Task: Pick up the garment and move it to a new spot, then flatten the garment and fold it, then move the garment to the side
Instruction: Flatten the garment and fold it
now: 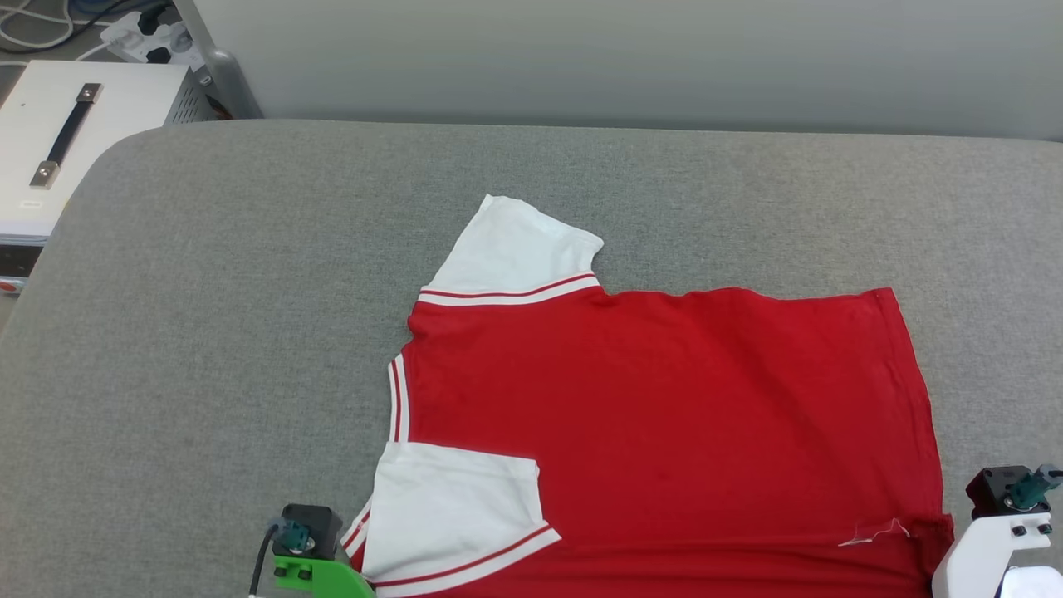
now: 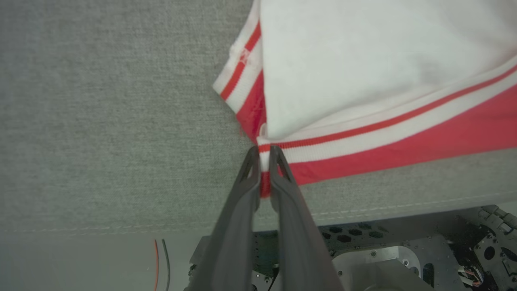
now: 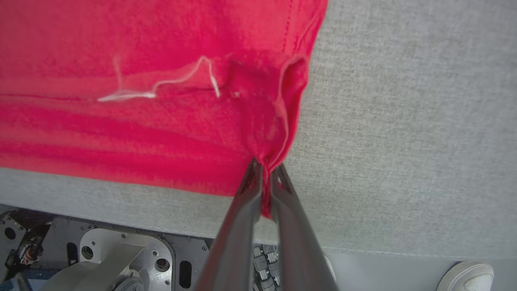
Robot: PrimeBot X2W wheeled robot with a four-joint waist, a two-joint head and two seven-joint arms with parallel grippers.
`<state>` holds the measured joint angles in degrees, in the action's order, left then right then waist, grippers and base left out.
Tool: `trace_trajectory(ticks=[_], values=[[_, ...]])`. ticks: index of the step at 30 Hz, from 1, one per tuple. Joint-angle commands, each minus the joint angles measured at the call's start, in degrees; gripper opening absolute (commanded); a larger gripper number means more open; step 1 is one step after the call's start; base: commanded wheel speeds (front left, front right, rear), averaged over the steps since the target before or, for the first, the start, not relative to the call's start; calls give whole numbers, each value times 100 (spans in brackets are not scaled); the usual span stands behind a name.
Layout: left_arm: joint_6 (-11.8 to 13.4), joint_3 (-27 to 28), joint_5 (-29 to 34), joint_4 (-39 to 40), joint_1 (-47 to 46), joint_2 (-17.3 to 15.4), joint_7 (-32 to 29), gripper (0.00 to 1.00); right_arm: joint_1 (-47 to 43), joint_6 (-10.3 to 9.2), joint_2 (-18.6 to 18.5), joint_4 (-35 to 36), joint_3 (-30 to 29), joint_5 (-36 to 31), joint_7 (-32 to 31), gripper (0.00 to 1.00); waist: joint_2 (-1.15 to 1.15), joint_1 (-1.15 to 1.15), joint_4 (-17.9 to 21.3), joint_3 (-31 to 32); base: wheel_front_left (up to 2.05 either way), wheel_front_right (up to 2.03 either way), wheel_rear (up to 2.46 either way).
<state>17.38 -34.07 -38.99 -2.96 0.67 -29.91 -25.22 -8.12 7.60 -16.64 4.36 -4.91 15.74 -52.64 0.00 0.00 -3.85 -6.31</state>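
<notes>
Garment: the red, thin, soft-knit short-sleeved garment (image 1: pixel 664 415) lies spread flat on the surface. Its collar end points to the robot's left and its straight hem to the right. The near edge runs along the surface's front edge.
Surface: a grey, coarse-woven upholstered surface (image 1: pixel 249 291) with rounded corners and a stitched seam near its front edge.
Far sleeve: the white far sleeve (image 1: pixel 515 249) angles up and away from the body, smooth, with a red-and-white striped band at its seam.
Near sleeve: the white near sleeve (image 1: pixel 453 507) is folded inward, lying on the red body, and has the same ribbed striped band.
Collar trim: a narrow red-and-white striped collar trim (image 1: pixel 397 399) runs along the left edge between the sleeves.
Thread: a thin loose white thread (image 3: pixel 161 85) curls on the red fabric near the hem corner.
Left gripper: the left gripper (image 2: pixel 264 151), two long dark fingers, is clenched on the striped corner beside the near sleeve, with cloth squeezed between the tips.
Right gripper: the right gripper (image 3: pixel 265 163) is pinched on the bunched, puckered red hem corner.
Box: a white flat-topped box (image 1: pixel 124 108) with a black strap handle (image 1: pixel 71 133) stands off the surface's far left corner.
</notes>
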Motion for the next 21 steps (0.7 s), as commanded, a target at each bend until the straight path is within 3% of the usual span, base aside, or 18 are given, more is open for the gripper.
trace_trajectory(ticks=[1,2,3,4,5,13,21], values=[[-8,11,-18,-122,-84,-8,34,0,32,-11,-27,-90,-33,-67,66,0,0,0,7,-34,0,0,0],[-23,4,-15,-165,-109,10,57,0,53,-11,-15,-147,-27,-83,104,0,0,0,8,-44,0,0,0],[-34,1,-7,-190,-130,23,83,34,72,-11,-3,-186,-28,-91,132,0,0,0,8,-52,0,0,0],[-44,-4,11,-219,-156,34,120,92,100,-11,9,-214,-27,-106,191,40,0,0,7,-60,0,0,0],[-49,-7,19,-243,-171,43,141,100,121,-11,24,-236,-35,-116,240,100,0,0,8,-62,0,0,0],[-65,134,-58,-131,-231,46,336,100,227,-11,-43,-185,52,50,439,100,0,0,60,53,0,0,0],[-69,561,-188,692,-409,-260,479,100,382,-11,-65,642,-34,459,452,100,0,0,252,75,0,0,0]])
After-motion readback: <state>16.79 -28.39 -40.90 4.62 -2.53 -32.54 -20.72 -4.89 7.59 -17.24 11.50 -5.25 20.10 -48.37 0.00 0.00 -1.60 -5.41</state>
